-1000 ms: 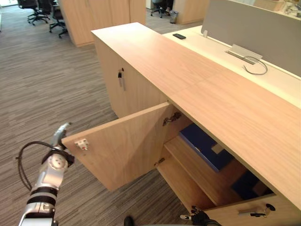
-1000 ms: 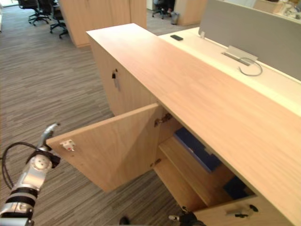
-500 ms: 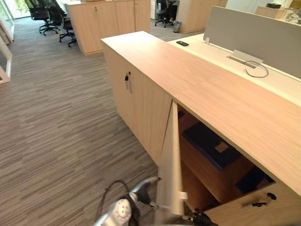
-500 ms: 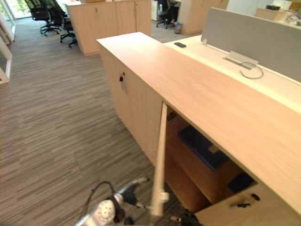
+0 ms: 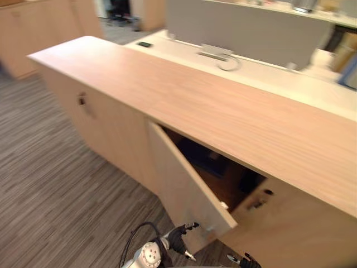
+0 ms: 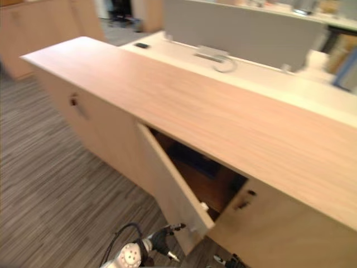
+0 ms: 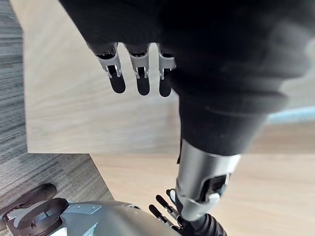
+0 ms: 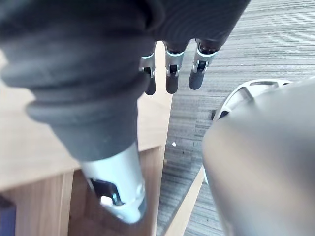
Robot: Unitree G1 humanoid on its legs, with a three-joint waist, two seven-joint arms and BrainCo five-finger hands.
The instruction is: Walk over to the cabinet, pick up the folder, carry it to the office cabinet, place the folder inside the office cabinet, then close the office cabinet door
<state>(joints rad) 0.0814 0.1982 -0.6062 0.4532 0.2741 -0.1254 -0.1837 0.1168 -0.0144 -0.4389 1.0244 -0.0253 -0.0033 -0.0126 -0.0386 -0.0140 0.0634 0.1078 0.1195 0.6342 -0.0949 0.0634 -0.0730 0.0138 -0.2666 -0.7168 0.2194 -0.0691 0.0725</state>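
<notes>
The left hand is released: its fingers are straight and side by side, holding nothing, with their dark tips at the outer face of the cabinet door. Whether the tips press the wood or hang just off it cannot be told. The door stands partly open, hinged on its left edge, with its free edge swung out above that hand.

Past the door, up and to the right of the left hand, the folder sits inside the cabinet. It is a dark blue shape lying flat on a shelf in the shadow. Its long side seems to run along the shelf, level with the cabinet front, but the dimness hides which end is which.

The right hand is also released, with straight fingers pointing down at the carpet beside a wooden edge, and it grasps nothing.

Beyond the cabinet's long wooden top stands a pale desk with a grey screen behind it.
</notes>
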